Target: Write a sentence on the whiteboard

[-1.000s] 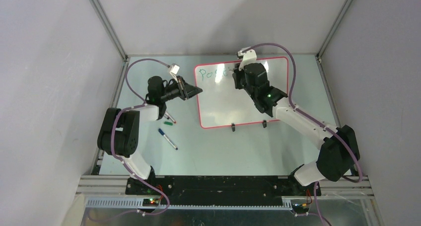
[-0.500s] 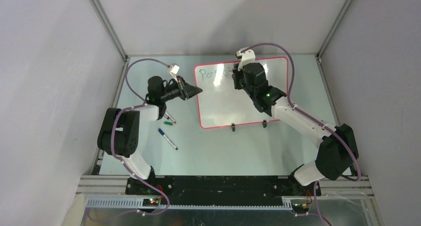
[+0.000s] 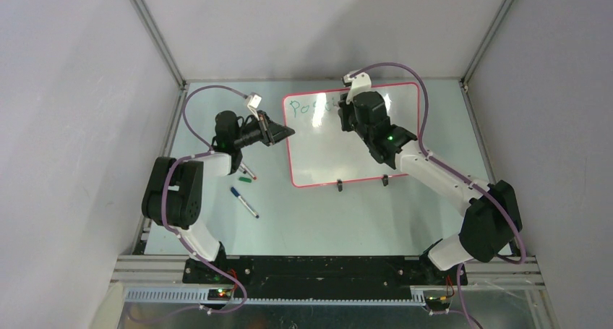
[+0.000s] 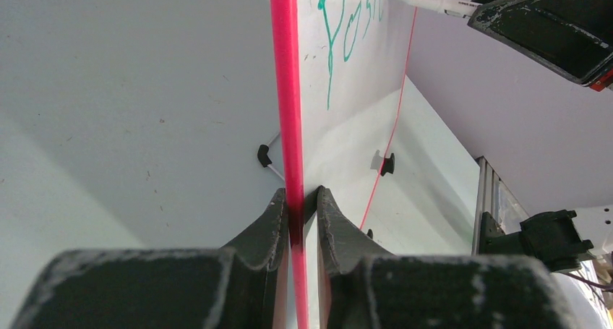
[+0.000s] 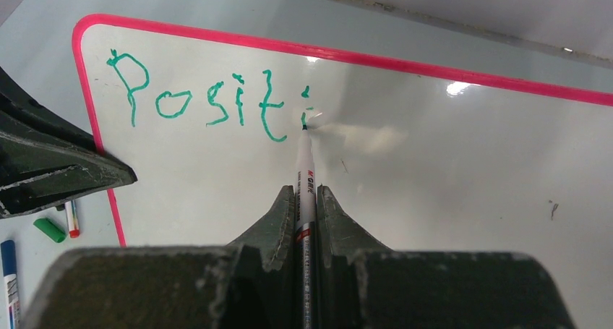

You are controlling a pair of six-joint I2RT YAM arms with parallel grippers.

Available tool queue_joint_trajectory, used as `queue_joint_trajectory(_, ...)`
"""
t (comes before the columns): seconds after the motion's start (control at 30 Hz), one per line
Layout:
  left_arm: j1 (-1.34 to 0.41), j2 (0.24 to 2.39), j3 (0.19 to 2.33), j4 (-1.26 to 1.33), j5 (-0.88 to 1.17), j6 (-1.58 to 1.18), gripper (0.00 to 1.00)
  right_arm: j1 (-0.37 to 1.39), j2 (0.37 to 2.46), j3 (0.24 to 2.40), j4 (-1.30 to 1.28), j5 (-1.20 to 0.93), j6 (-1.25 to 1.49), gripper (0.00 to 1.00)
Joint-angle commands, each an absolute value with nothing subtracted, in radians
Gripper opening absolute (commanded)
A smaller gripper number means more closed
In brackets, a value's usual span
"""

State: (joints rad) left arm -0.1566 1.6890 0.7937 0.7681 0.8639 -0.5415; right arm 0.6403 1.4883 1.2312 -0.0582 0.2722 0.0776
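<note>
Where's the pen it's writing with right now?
In the right wrist view the marker sits pinched in the right hand, its tip touching the whiteboard just right of the green letters.

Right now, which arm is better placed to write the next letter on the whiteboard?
Right. The right gripper is shut on the marker, its tip at the whiteboard just after the green letters "Positi". The left gripper is clamped on the board's pink rim, holding no pen.
</note>
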Motion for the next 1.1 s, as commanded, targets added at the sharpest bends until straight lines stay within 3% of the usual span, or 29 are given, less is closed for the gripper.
queue_joint_trajectory(0.0,-0.152,1.681,0.831,0.794,0.833,-0.468,0.0,0.644,1.483,1.259,-0.087,0.286,0.082,0.0)
queue_joint_trajectory(0.8,-0.153,1.687,0.843,0.781,0.842,-0.469,0.0,0.659,1.399,1.247,-0.09,0.278,0.083,0.0)
queue_joint_trajectory(0.93,-0.152,1.669,0.838,0.75,0.834,-0.445,0.07,0.657,1.367,1.247,-0.091,0.265,0.084,0.0)
queue_joint_trajectory(1.07,-0.152,1.668,0.859,0.686,0.827,-0.411,0.21,0.656,1.35,1.248,-0.101,0.261,0.089,0.0)
